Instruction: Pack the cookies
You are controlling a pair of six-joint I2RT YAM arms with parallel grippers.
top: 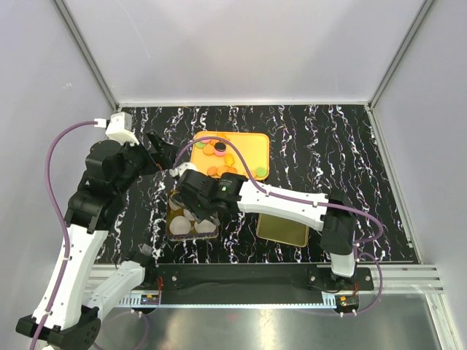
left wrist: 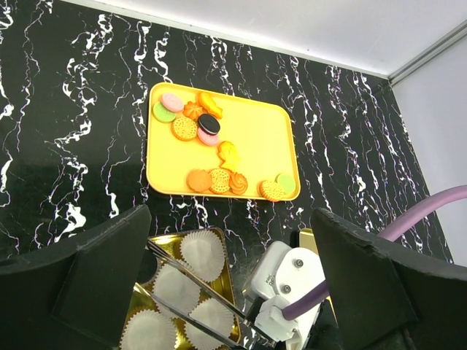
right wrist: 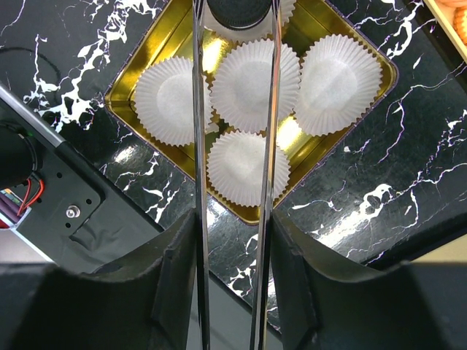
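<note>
Two arms over one black marbled table point(left wrist: 66, 109).

One orange tray point(left wrist: 255, 138) toward the far side, carrying most of the cookies point(left wrist: 219, 180). Thirteen there by count from the left wrist view: two pink, two green, one black, eight orange to yellow. Seven bunched in the tray's far left corner, one yellow piece alone near the middle, five strung along the near edge.

One more, a black cookie point(right wrist: 241, 11), off the tray: between the tips of the tongs point(right wrist: 198, 182), at the very top of the right wrist view, over a white cup. Cropped there, so impossible to tell whether pinched or lying loose.

One gold tin point(right wrist: 179, 33) on the table just in front of the tray, close to the arm bases. Five paper cups point(right wrist: 252, 80) counted inside from the right wrist view: four whole, the fifth half cut off beneath the black cookie.

Right gripper point(right wrist: 233, 240): clenched on the single pair of long metal tongs, one finger against each blade, blades near parallel with a narrow gap, reaching out over the tin.

Left gripper point(left wrist: 230, 219): released, both fingers spread wide, grasping nothing, raised off the table to the left of tray and tin.

One flat gold lid point(top: 282, 228) on the table right of the tin, under the right arm.
</note>
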